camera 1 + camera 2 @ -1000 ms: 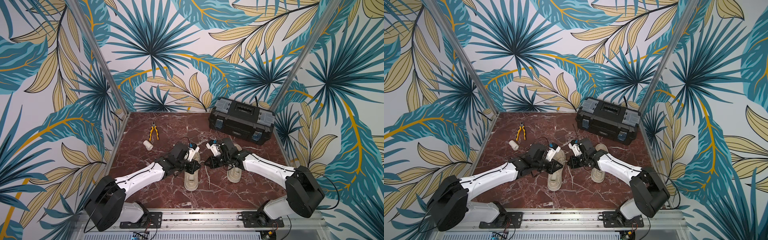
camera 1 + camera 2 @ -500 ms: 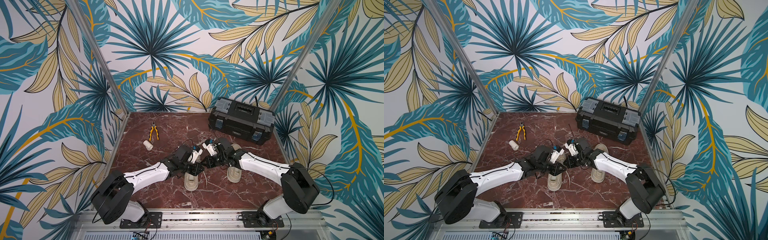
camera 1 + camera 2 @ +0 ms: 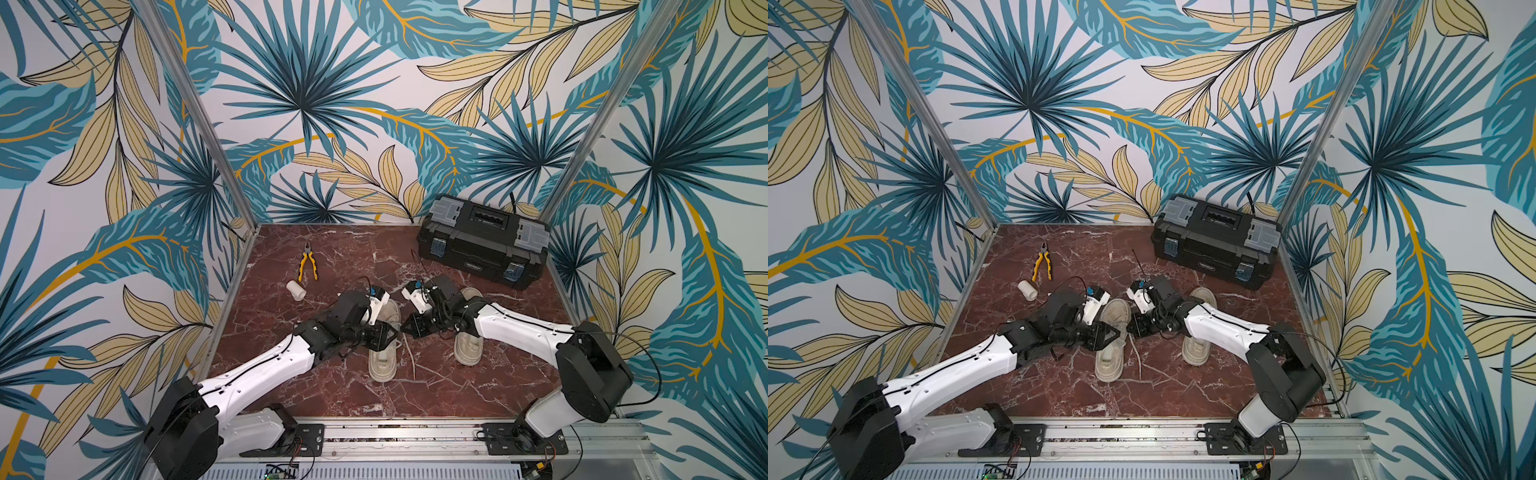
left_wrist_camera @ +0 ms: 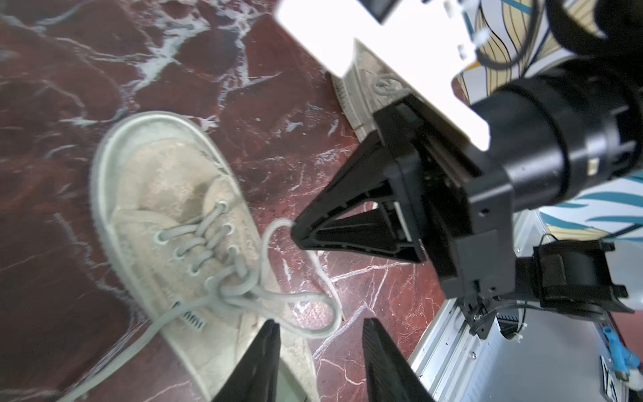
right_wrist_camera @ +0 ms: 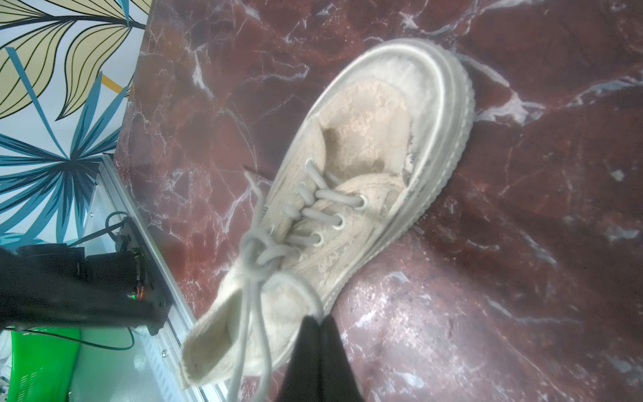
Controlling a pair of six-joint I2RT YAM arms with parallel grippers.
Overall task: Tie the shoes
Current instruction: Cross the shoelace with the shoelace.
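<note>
Beige lace [image 4: 266, 250] let go — left jaws have parted.

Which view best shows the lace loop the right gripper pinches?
Left wrist: the lace loop runs clear from knot to right gripper tip. Right wrist shows it close but blurred; both top views, too small.

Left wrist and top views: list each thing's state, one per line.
Left gripper: open, nothing gripped.
Right gripper: shut on lace loop.
Shoe between grippers: laces loosely knotted, bow slack.
Second shoe: upright, laces partly hidden by arm.
Toolbox: lid closed.
Pliers: lying flat.
</note>
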